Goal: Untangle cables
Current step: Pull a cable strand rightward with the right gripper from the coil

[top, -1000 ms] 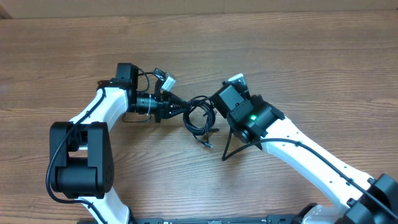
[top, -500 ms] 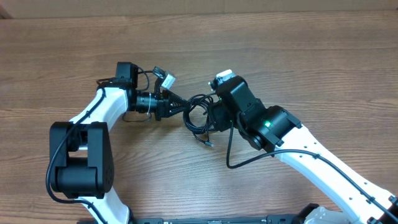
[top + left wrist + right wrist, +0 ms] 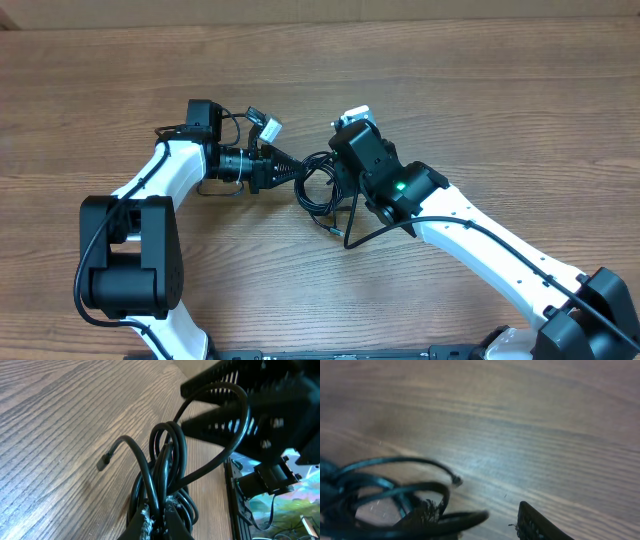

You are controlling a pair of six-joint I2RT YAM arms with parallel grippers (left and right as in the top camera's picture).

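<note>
Okay, the cables [image 3: 318, 188] hang as a small tangled coil above the worktop [image 3: 480, 100], mid-scene, between the two arms. The left end effector [image 3: 157, 527] is clamped tight on one side of the bundle, with several loops rising out of its tips. The right end effector [image 3: 481, 516] is just beside the coil's other side with its jaws roughly half open. One strand runs partway into the gap, but nothing is pinched yet as far as the right wrist view shows. That view is blurry. One free plug end [image 3: 103, 464] sticks out clear of the coil, hanging above the worktop.

Step in hand, as I judge it: the right arm picks a single strand to pull out while the left anchors.

To do it well:
- Take one strand only, ideally the one leading to the free plug end, not two crossed loops.
- Close fully before moving, low on the strand and near the coil.
- Pull away from the left arm, slowly and level above the worktop, so the loops slide rather than cinch.
- Keep the left grip firm, or the whole bundle will just drag.

Risk: grabbing a doubled loop would tighten the knot.
</note>
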